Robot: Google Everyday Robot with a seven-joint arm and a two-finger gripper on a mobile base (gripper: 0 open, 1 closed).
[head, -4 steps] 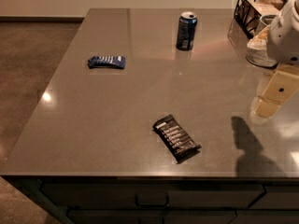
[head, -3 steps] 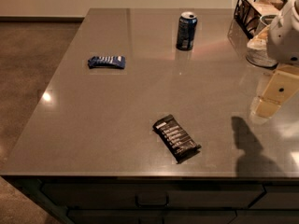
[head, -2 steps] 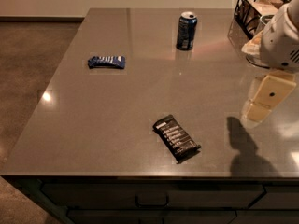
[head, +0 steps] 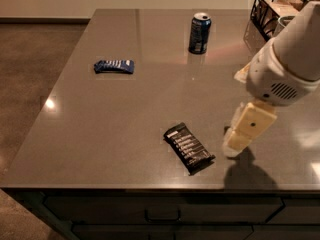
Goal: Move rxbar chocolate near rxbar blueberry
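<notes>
The rxbar chocolate [head: 189,147] is a black-wrapped bar with white text, lying diagonally near the table's front edge. The rxbar blueberry [head: 114,66] is a dark blue bar lying flat at the left middle of the table. My gripper [head: 243,132] hangs from the white arm at the right, just right of the chocolate bar and a little above the table. It holds nothing that I can see.
A blue soda can [head: 199,32] stands upright at the back centre. A black wire basket [head: 272,11] with items sits at the back right corner. The grey table [head: 125,124] ends close in front of the chocolate bar; drawers sit below.
My arm and gripper have moved left and down toward the chocolate bar. Both bars and the can have not moved.
</notes>
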